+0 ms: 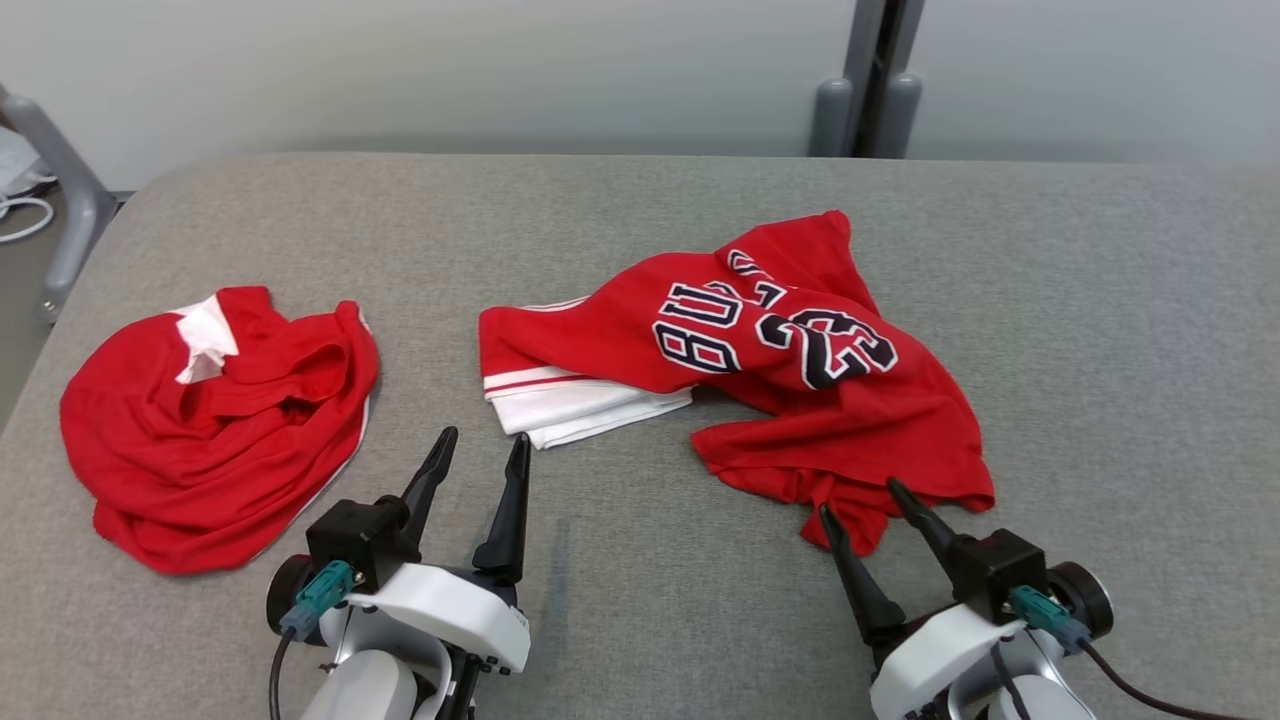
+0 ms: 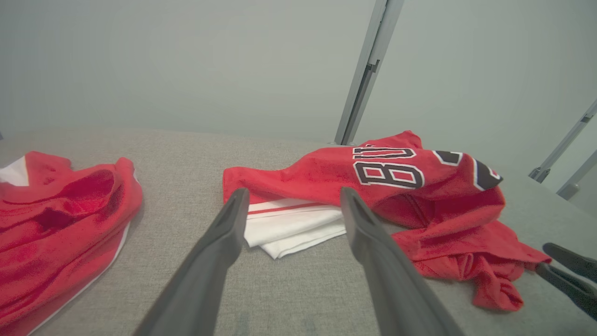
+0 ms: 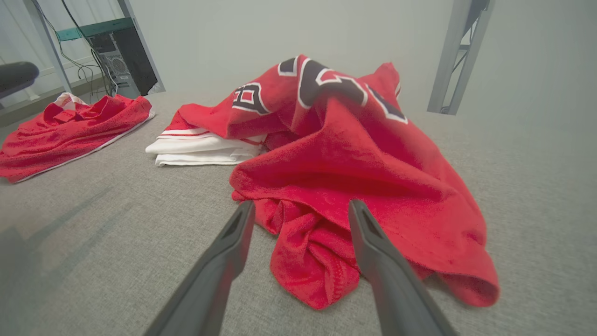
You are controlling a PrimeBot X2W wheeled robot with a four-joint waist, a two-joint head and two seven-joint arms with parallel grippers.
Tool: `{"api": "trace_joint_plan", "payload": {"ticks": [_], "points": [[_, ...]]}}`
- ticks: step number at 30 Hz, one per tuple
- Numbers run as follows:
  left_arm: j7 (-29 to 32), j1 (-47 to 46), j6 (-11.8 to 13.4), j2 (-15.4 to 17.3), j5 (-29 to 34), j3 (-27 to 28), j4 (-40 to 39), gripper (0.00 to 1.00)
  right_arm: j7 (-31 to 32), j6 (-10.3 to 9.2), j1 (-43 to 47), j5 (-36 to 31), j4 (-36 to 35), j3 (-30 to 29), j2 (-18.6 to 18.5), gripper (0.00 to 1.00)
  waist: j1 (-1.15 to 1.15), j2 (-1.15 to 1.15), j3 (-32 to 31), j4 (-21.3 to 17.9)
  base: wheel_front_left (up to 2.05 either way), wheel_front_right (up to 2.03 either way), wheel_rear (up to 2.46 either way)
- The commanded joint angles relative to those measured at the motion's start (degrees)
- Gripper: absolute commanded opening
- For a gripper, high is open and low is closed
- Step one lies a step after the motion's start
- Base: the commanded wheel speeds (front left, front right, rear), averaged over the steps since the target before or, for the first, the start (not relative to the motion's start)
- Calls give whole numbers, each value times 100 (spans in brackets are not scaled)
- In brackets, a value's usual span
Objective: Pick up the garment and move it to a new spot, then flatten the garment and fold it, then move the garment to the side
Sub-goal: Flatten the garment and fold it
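The garment [image 1: 760,360] is a red jersey with dark white-edged letters and the number 23. It lies crumpled at the middle right of the grey padded table [image 1: 600,230], with a white folded part [image 1: 580,410] sticking out at its left. My left gripper [image 1: 484,437] stands open just in front of that white part [image 2: 289,228], apart from it. My right gripper [image 1: 859,497] is open, its fingers either side of the jersey's bunched near corner [image 3: 308,261]. In the left wrist view my left gripper [image 2: 294,191] holds nothing.
A second red garment [image 1: 210,420] with white trim lies in a heap at the table's left. A grey post [image 1: 865,90] stands behind the table, and a metal frame leg [image 1: 60,190] is off the left edge. A computer tower [image 3: 123,58] stands beyond.
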Motion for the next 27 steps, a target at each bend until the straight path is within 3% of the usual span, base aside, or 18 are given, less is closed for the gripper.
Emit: {"api": "trace_joint_plan", "payload": {"ticks": [1,12,13,14,20,27], "points": [[-11,-71,-19,24,6,-5,30,100,52,-2,-135,37,239,85,-33,100,0,0,19,127,0,0,0],[-34,-110,-26,16,-15,-73,64,100,225,-2,-549,92,1402,113,-37,100,0,0,153,422,0,0,0],[-36,-112,-21,23,-16,-72,65,100,235,-2,-584,125,1494,107,-34,80,0,0,171,433,0,0,0],[-38,-117,-12,26,-18,-71,66,100,217,-2,-663,74,1562,105,-33,1,0,0,192,438,0,0,0],[-42,-76,21,43,-80,-21,98,100,84,-3,-841,17,1708,39,-41,0,0,0,196,289,0,0,0],[-60,-3,19,43,-162,35,169,100,90,-3,-699,-243,1372,-394,-166,0,0,0,-30,-209,0,0,0]]}}
